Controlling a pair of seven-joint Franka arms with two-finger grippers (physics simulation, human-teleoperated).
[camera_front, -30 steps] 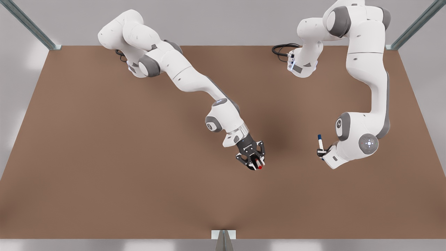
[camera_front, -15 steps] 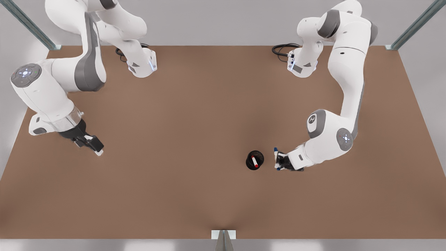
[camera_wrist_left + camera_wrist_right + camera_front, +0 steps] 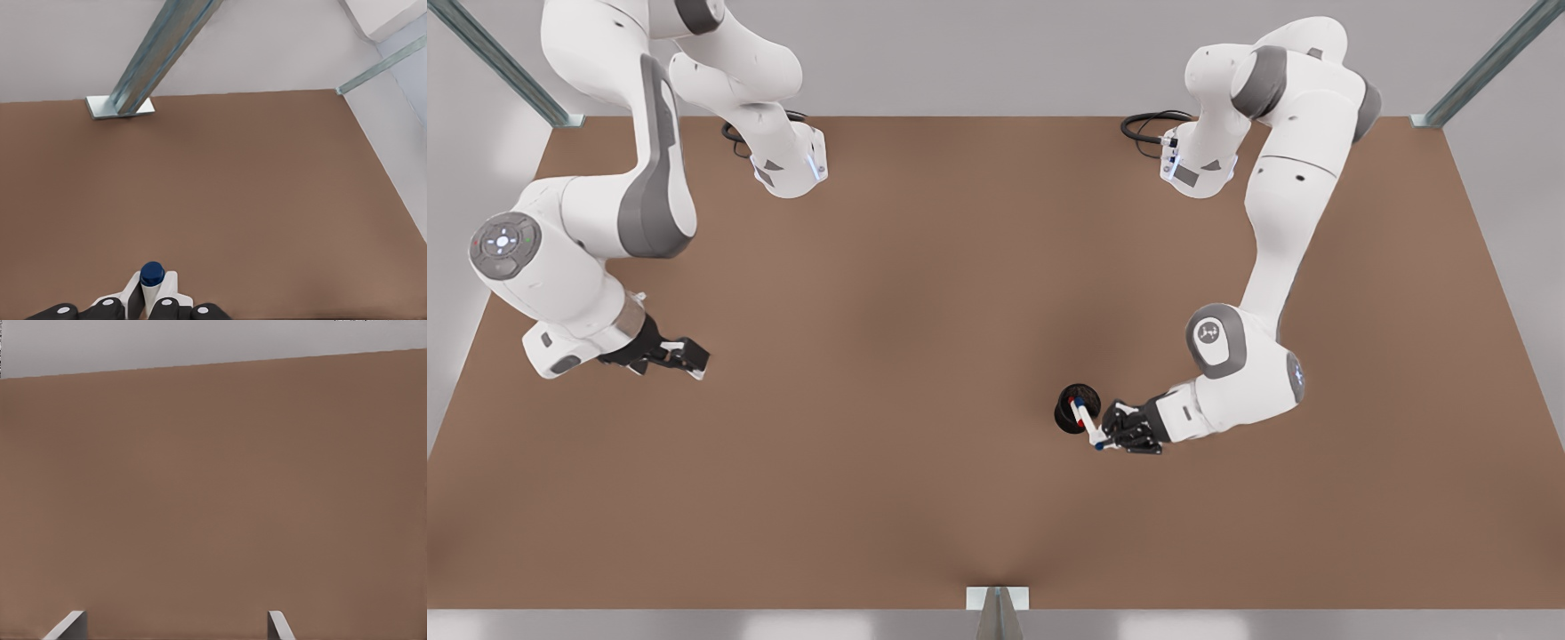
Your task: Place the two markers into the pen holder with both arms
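The pen holder stands upright on the brown bench, toward the front view's right, and the red-capped marker already sits inside it, its red end showing just within the rim, so half the task looks done. The blue-capped marker lies tilted across the holder's rim, one end over the opening beside the red cap and the other, blue-tipped end toward the left pincer, which is clamped on the white barrel just beside the cup. The slant seems deliberate: holding the pen by its outer part leaves the leading end free to drop into the opening without the fingers striking the rim. In the left wrist view the blue cap stands up between the fingertips, confirming that this arm carries the pen. My reading is that the insertion is at its last step, with only release left. The right pincer waits well apart, near the bench's edge at the front view's left, its fingers spread and empty over bare surface, presumably parked there to keep clear of the other arm's path to the holder.
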